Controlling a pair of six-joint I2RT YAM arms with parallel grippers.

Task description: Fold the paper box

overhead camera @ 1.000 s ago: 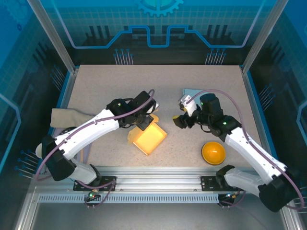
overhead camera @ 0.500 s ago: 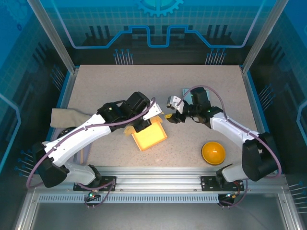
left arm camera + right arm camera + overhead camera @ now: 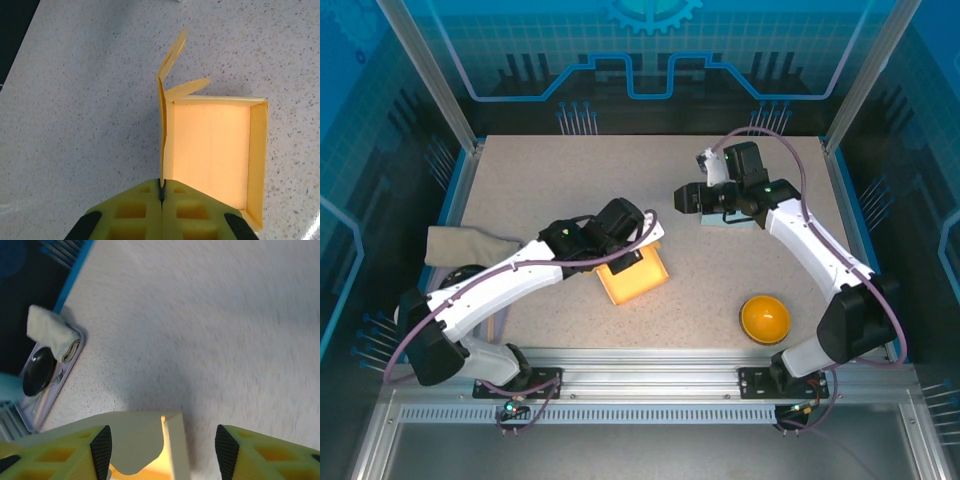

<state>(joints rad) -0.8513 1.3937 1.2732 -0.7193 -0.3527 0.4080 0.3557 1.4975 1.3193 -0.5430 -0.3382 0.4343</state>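
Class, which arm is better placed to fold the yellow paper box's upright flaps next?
Probably the right: the right gripper is open and free beyond the yellow paper box, while the left gripper is shut on its wall, steadying it.

The speckled table (image 3: 540, 180) carries 1 open yellow paper box (image 3: 635, 278) near its front, 1 orange bowl (image 3: 764, 318) at front right, and 1 folded beige cloth (image 3: 460, 246) on its left edge.

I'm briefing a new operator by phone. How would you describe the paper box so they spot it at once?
On the speckled table, look just nearer than centre, where the left gripper pinches one wall. The paper box is the square, open-topped yellow tray there; the orange bowl to its right is round.
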